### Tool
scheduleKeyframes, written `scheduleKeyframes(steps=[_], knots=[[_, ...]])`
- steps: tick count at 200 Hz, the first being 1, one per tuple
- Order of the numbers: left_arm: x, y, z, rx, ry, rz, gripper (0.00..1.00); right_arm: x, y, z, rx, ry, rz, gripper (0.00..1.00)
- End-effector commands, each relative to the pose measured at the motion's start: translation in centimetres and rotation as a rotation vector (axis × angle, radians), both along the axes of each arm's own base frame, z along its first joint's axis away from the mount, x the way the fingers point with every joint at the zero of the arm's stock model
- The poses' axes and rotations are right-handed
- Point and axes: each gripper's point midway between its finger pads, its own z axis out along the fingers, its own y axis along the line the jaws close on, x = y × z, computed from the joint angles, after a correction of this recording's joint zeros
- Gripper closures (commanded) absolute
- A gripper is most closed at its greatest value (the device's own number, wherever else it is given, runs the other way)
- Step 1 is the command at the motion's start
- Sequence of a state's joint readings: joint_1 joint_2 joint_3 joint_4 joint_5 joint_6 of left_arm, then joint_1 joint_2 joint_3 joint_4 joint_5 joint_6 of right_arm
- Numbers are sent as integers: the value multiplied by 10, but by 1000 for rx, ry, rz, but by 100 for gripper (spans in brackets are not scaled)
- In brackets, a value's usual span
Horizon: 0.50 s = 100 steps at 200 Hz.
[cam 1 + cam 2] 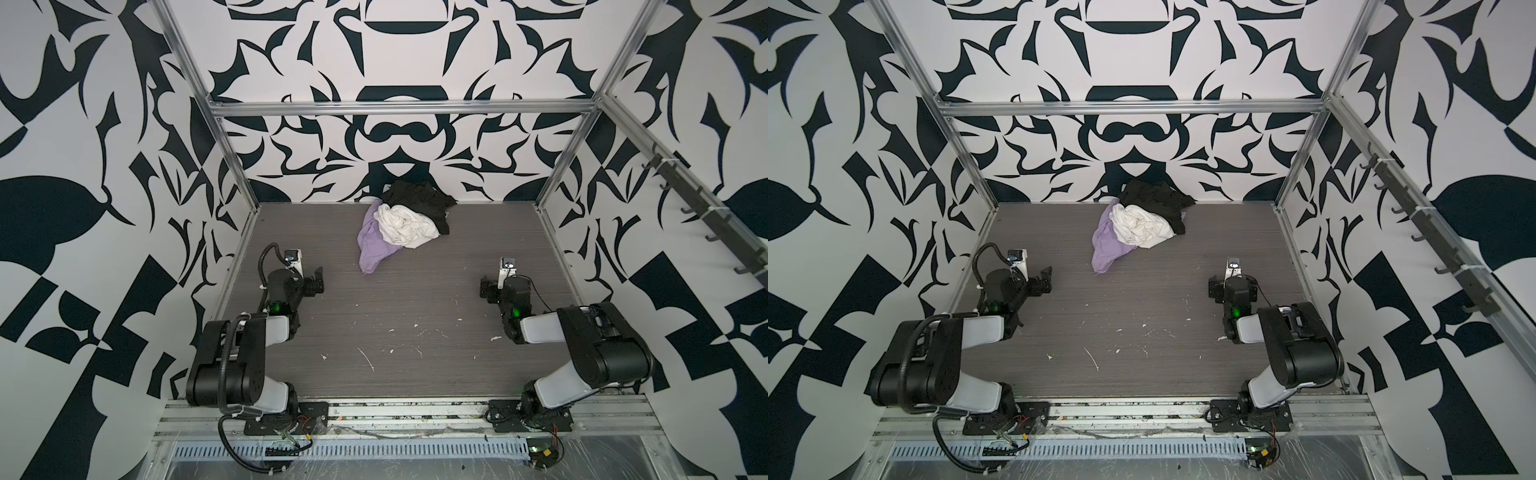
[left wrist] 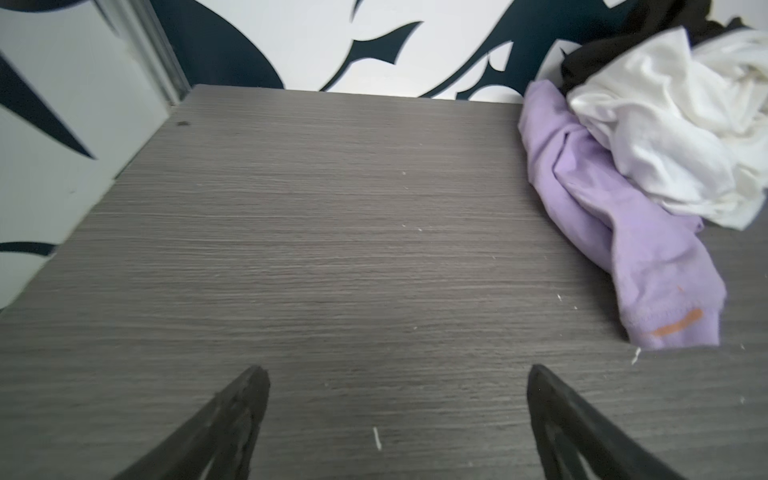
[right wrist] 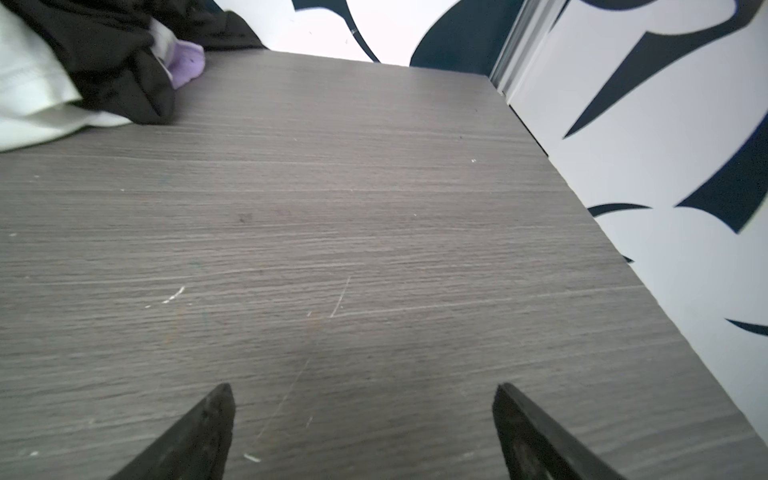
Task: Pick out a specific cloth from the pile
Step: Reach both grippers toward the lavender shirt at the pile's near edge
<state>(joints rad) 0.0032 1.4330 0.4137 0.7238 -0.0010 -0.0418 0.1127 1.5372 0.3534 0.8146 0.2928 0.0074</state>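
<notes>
Bright, even light leaves faint shadows on the table (image 1: pixel 395 299). Both top views stretch at their edges; wrist views look soft.

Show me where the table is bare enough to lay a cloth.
Bare: the grey wood-grain tabletop between the open left gripper and open right gripper, plus both far corners. Crowded: back centre, where lavender cloth, cream-white cloth and black cloth heap.

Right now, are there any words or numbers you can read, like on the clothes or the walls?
None can be read.
Lavender cloth: only an orange streak near its hem, no letters.
White cloth and black cloth: plain.
Walls: black shapes, no writing.
</notes>
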Motion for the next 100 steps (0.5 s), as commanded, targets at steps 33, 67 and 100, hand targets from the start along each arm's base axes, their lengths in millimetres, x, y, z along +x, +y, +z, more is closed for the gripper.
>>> scheduleKeyframes(steps=[33,67,100], knots=[[14,3,34,-62,105,88,1,22,-5,43,7,66,-79,1],[21,-7,33,-188,285,135,1,27,9,57,67,103,-70,2],[23,-31,25,-303,431,98,1,34,34,61,87,170,-63,4]])
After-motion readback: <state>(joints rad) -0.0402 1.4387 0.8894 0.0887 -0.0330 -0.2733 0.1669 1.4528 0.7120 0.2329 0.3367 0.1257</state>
